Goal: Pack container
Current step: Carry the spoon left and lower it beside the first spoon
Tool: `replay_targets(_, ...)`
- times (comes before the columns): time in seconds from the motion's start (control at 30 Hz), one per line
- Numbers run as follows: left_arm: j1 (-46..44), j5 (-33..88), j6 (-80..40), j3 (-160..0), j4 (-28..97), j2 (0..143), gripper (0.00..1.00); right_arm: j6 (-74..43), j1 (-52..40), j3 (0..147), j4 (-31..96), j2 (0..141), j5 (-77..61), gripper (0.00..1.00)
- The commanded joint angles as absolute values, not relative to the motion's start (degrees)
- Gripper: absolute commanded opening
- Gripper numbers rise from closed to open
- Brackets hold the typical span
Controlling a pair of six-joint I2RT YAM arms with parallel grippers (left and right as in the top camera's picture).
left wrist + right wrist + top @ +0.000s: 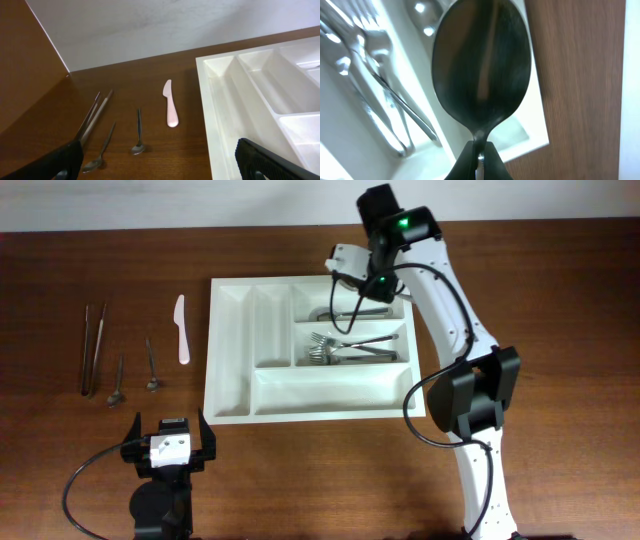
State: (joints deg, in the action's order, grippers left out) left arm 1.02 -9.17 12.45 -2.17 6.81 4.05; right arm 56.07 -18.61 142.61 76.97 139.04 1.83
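Note:
The container, a large white cutlery tray, lies mid-table. Its middle long compartment holds several forks. My right gripper hovers over the tray's top right compartment and is shut on the neck of a metal spoon, whose bowl fills the right wrist view, with the forks to its left. My left gripper is open and empty near the front edge, left of the tray; its fingertips frame the table and the tray's edge.
Left of the tray lie a white plastic knife, two small spoons and long metal tongs. All four also show in the left wrist view: the knife, a spoon, another spoon, the tongs.

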Motion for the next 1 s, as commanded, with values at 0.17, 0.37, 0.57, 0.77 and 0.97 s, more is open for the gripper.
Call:
replay_targets(0.17,0.8,-8.6,12.9,-1.8,6.7,3.6,0.99,61.8,-19.2,143.4,76.6,138.4,-5.2,0.04)
replay_targets(0.37,0.8,-8.6,12.9,-1.8,6.7,3.6,0.99,64.7,-19.2,143.4,75.7,139.2,-7.4,0.04)
replay_targets(0.57,0.8,-8.6,12.9,-1.8,6.7,3.6,0.99,64.7,-19.3,143.3,73.1,141.3,-7.6,0.04)
replay_targets(0.77,0.8,-8.6,12.9,-1.8,6.7,3.6,0.99,64.7,-19.2,143.0,71.1,142.6,-9.1,0.05)
replay_targets(0.97,0.8,-8.6,12.9,-1.8,6.7,3.6,0.99,64.7,-19.2,142.9,70.5,144.6,-9.9,0.05)
